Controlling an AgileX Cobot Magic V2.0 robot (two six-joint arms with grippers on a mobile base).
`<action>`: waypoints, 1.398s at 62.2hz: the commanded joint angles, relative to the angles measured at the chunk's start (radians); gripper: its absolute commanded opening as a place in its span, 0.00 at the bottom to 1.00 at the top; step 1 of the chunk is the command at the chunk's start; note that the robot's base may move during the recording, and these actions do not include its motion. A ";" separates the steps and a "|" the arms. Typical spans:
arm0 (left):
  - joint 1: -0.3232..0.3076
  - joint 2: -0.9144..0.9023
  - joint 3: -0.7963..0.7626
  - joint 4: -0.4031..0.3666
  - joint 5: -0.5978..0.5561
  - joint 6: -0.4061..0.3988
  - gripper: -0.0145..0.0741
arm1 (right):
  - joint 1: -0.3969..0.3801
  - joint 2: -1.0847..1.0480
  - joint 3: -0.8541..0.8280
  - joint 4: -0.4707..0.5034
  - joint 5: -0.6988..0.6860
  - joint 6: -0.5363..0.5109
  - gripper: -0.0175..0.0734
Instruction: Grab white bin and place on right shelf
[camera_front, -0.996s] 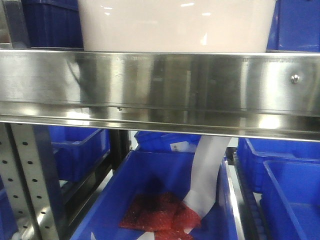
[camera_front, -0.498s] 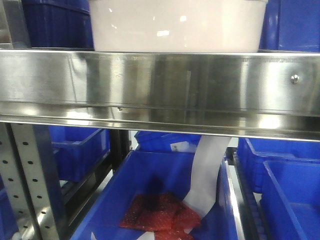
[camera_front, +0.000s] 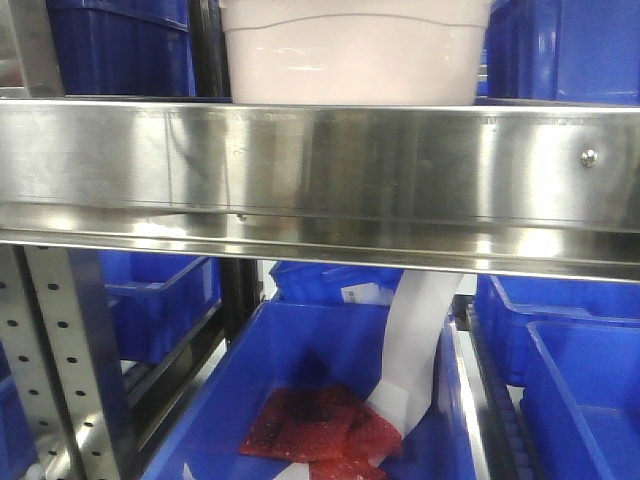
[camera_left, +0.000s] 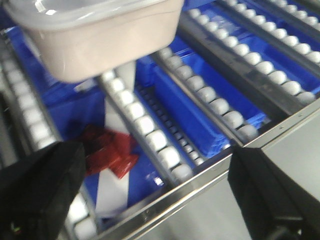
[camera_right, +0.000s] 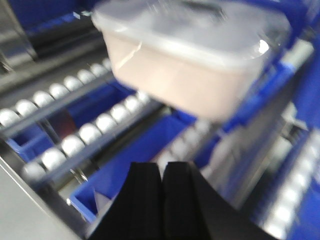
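Above the mirror-shiny stainless-steel shelf lip (camera_front: 320, 170), the pale pinkish-white rectangular plastic tub (camera_front: 350, 65) is smooth and glossy, its lid (camera_right: 200, 30) translucent; below the lip, smooth blue plastic bins (camera_front: 320, 350).

Front camera sits low and close, level with the steel lip of the right shelf (camera_front: 320, 170), facing straight in; we get only the lower side of the white bin (camera_front: 355, 55) above it and blue bins (camera_front: 300, 345) below. Left wrist camera looks steeply down over the roller tracks (camera_left: 150, 135) from just outside the lip; right wrist camera looks down and forward, near, blurred. We find the bin in all three views, the rollers in both wrist views.
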 joint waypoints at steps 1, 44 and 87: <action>-0.003 -0.058 -0.001 0.039 -0.005 -0.064 0.03 | -0.001 -0.100 0.081 -0.029 -0.123 0.056 0.27; -0.003 -0.692 0.943 0.297 -0.815 -0.158 0.03 | -0.001 -0.862 0.798 -0.049 -0.488 0.146 0.27; -0.035 -0.996 1.200 0.266 -0.945 -0.158 0.03 | -0.001 -1.019 0.851 -0.049 -0.489 0.146 0.27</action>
